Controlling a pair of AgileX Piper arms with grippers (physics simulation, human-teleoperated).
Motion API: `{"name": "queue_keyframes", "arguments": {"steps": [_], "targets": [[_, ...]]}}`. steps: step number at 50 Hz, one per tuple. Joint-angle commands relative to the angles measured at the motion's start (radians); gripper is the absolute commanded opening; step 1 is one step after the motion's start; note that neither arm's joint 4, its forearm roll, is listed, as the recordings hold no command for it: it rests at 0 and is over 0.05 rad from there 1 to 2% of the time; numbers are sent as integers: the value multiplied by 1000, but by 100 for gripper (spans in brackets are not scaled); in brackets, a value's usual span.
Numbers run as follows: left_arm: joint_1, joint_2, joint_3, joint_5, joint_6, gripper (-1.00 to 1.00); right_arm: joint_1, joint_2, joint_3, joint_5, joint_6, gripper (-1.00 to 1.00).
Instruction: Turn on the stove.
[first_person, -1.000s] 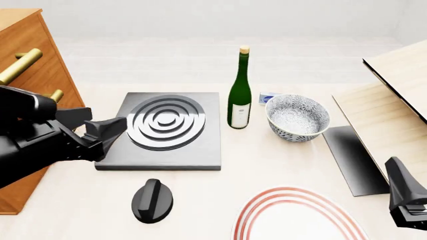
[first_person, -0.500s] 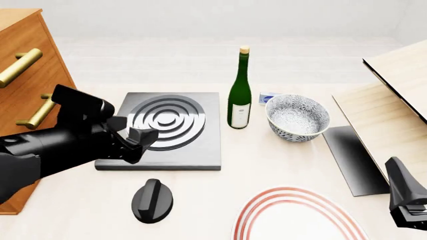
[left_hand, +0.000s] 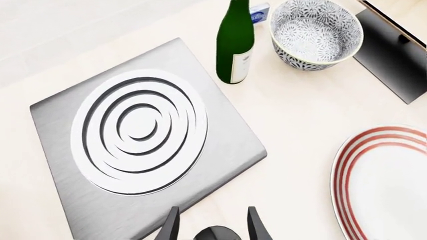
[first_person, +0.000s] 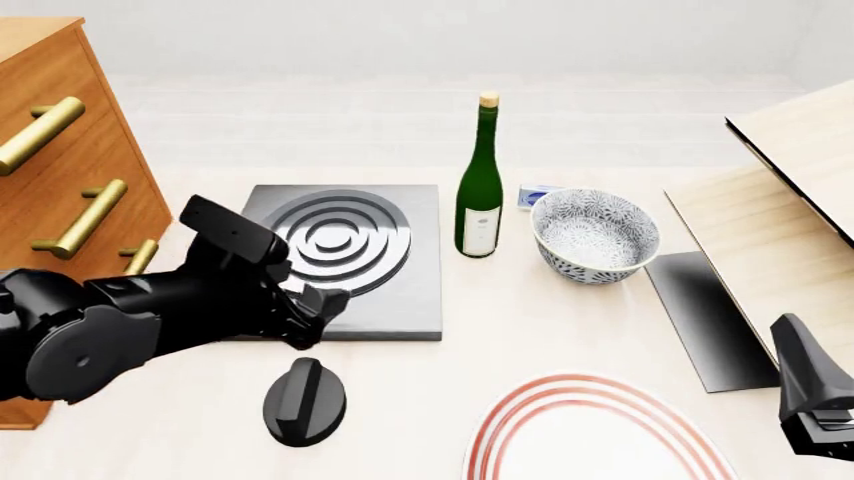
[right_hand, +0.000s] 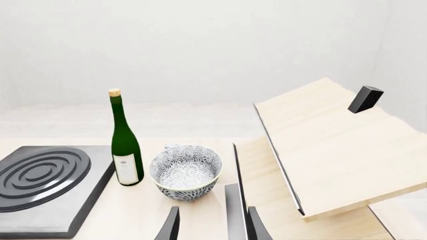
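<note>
1. The stove (first_person: 350, 262) is seen left of centre in the front frame, its knob (first_person: 304, 401) lying apart on the counter (first_person: 441, 390) at lower left.
2. The left gripper (first_person: 324, 301) hangs above the knob, fingers (left_hand: 168, 227) parted, nothing held.
3. If lowered off-centre, the knob could be nudged aside rather than straddled.
4. A wide swing might topple the bottle (first_person: 479, 184).
5. The right gripper (right_hand: 208, 226), fingers apart and empty, is parked at lower right.

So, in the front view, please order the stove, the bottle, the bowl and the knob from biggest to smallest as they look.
1. The stove, clearly the largest, though the left gripper covers part of it.
2. The bottle and the bowl: tall and narrow against wide and round, too alike to rank.
3. The knob, the smallest, though nearest the camera.
</note>
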Motion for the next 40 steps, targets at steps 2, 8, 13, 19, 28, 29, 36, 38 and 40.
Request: {"name": "queue_keyframes", "arguments": {"steps": [2, 8, 13, 19, 28, 29, 36, 38, 40], "targets": [[-5, 99, 26, -62, 11, 100, 0, 1, 0, 0, 1, 100], [-9, 134, 21, -63, 13, 100, 0, 1, 0, 0, -1, 100], [6, 164, 12, -69, 27, 100, -1, 5, 1, -3, 6, 100], [27, 205, 2, -84, 47, 100, 0, 1, 1, -3, -4, 100], [43, 228, 20, -105, 70, 100, 0, 1, 2, -5, -6, 100], [49, 235, 23, -110, 80, 100, 0, 2, 2, -8, -7, 100], [58, 237, 41, -119, 91, 100, -2, 7, 1, -5, 7, 100], [59, 230, 43, -111, 88, 100, -1, 5, 1, -6, 1, 100], [62, 225, 43, -106, 90, 100, -1, 4, 2, -6, -2, 100]]}}
